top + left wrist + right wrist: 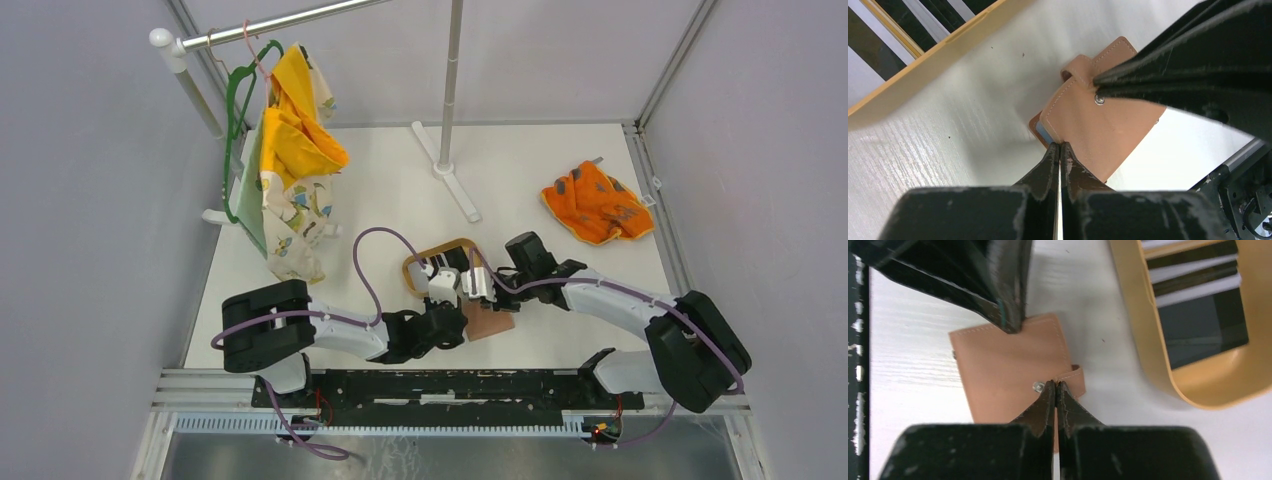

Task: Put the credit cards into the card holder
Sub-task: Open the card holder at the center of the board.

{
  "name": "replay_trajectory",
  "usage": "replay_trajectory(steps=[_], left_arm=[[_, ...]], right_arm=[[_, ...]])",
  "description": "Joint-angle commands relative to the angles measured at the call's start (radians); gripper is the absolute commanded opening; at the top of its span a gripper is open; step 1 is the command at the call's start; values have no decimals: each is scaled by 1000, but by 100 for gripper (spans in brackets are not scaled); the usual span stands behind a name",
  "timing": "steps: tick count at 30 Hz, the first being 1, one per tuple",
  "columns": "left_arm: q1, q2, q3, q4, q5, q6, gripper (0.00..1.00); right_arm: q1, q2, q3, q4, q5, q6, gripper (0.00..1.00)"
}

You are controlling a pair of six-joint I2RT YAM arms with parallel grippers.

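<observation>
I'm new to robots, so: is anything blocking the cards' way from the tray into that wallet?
Only the card holder itself: it lies folded shut, strap over its cover. Nothing lies between the tray and it.

left arm (340, 335), white links, black joints, purple cable: reaches right from base, stretched low, black wrist at end.
left gripper (1059, 146), black two-finger type: fingers pressed flat together, no gap, tips angled down.
right arm (610, 295), same build: reaches left from base, elbow bent, wrist pitched down.
right gripper (1055, 383), black two-finger type: fingers closed tip to tip.
both grippers converge mid-workspace, tips facing each other, near but apart.
</observation>
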Motion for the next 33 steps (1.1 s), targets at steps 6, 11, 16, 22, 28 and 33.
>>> replay_trajectory(steps=[6, 11, 16, 22, 28, 33], left_arm=[[-9, -26, -42, 13, 19, 163, 2], [-11, -55, -20, 30, 36, 247, 4], [-4, -56, 47, -34, 28, 285, 27], [-2, -124, 44, -74, 29, 283, 56], [0, -263, -15, -54, 66, 266, 68], [1, -338, -78, -7, 97, 232, 74]], right_arm=[[-130, -75, 35, -6, -123, 75, 0], [-191, -120, 57, -47, -225, 79, 0], [-259, -188, 68, -69, -270, 83, 0], [-304, -234, 129, -265, -355, -85, 0], [-314, -280, 135, -280, -409, -73, 0], [-333, -336, 117, -243, -394, -14, 0]])
